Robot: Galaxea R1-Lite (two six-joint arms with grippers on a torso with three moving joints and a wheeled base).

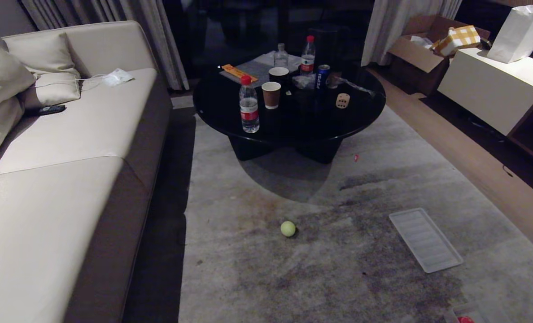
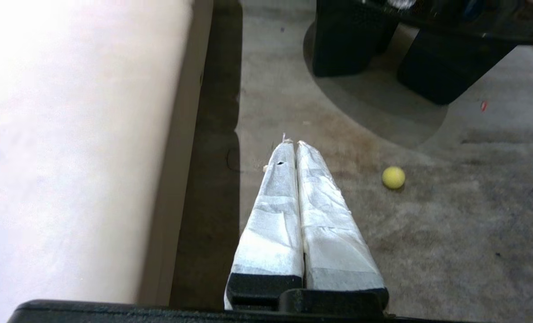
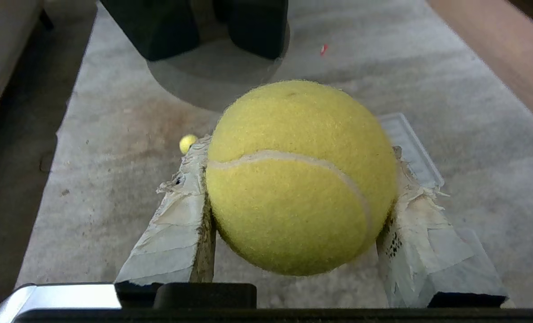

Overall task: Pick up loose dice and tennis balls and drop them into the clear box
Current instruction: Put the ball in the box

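Note:
My right gripper (image 3: 297, 152) is shut on a yellow-green tennis ball (image 3: 302, 177), held off the rug between its taped fingers. A second tennis ball (image 1: 288, 229) lies loose on the grey rug, also seen small as the ball (image 2: 393, 177) and the ball (image 3: 187, 143) from the wrists. A beige dice (image 1: 342, 100) sits on the round black table (image 1: 365, 117). One corner of the clear box (image 1: 456, 310) shows at the lower right edge, a red piece inside it. My left gripper (image 2: 292, 143) is shut and empty, beside the sofa. Neither arm shows in the head view.
A ribbed whitish lid (image 1: 425, 239) lies flat on the rug to the right. The beige sofa (image 1: 69, 179) runs along the left. Bottles, paper cups and a can crowd the table. Wooden floor, a white cabinet (image 1: 491, 85) and a cardboard box stand at the right.

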